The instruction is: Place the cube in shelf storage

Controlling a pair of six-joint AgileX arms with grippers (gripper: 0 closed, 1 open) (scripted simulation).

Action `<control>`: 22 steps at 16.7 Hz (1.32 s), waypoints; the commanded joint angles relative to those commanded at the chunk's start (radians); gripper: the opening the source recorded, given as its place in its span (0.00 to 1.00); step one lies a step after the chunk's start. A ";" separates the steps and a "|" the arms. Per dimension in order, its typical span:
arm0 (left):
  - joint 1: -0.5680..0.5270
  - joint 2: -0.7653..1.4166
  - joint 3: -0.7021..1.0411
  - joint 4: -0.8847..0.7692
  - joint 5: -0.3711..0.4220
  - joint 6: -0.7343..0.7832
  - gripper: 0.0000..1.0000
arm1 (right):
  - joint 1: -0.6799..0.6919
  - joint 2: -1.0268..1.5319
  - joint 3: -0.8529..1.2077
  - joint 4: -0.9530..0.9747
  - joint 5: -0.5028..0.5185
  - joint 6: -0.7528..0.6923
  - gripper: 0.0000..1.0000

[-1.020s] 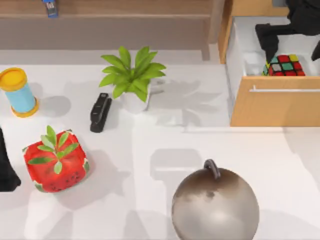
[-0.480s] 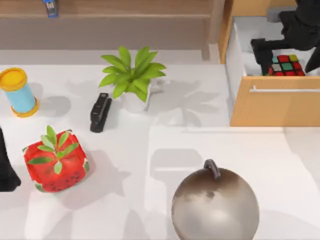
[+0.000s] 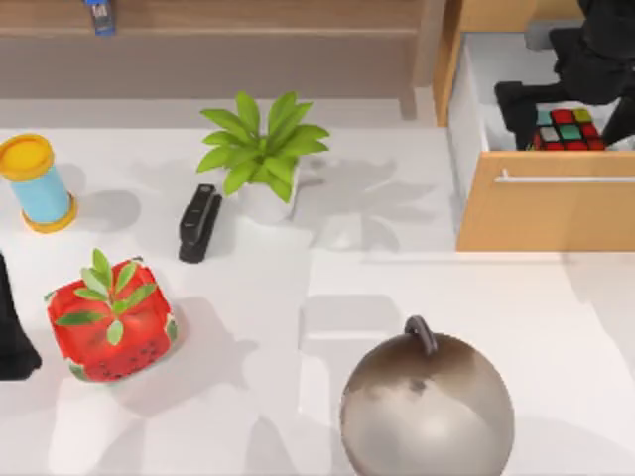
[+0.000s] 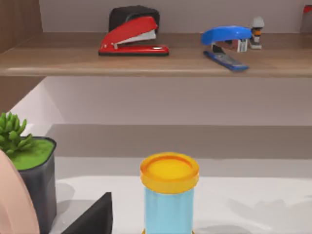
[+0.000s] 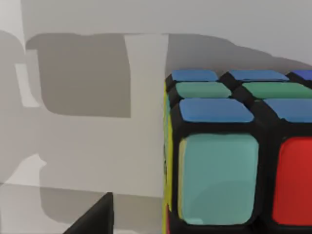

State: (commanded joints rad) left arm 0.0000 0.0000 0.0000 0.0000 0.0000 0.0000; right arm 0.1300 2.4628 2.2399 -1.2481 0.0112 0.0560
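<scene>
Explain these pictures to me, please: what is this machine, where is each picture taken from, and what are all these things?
This is a simulated pair of AgileX robot arms at a white table. One picture looks down from above; the other two come from cameras on each arm's wrist.

The right gripper, black, reaches into the open drawer of a wooden cabinet, around the small puzzle cube with coloured stickers. That arm's wrist view sees the cube close up. The left arm sits parked at the table's left edge.

On the table lie a blue cylinder with a yellow lid, a black stapler, a potted green plant, a red strawberry-patterned block and a round grey kettlebell. The long wooden shelf behind holds a red stapler and a blue stapler.
</scene>
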 joint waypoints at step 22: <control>0.000 0.000 0.000 0.000 0.000 0.000 1.00 | 0.002 -0.002 -0.002 0.000 -0.001 0.000 0.00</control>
State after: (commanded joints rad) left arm 0.0000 0.0000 0.0000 0.0000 0.0000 0.0000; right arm 0.1324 2.4613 2.2381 -1.2476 0.0098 0.0557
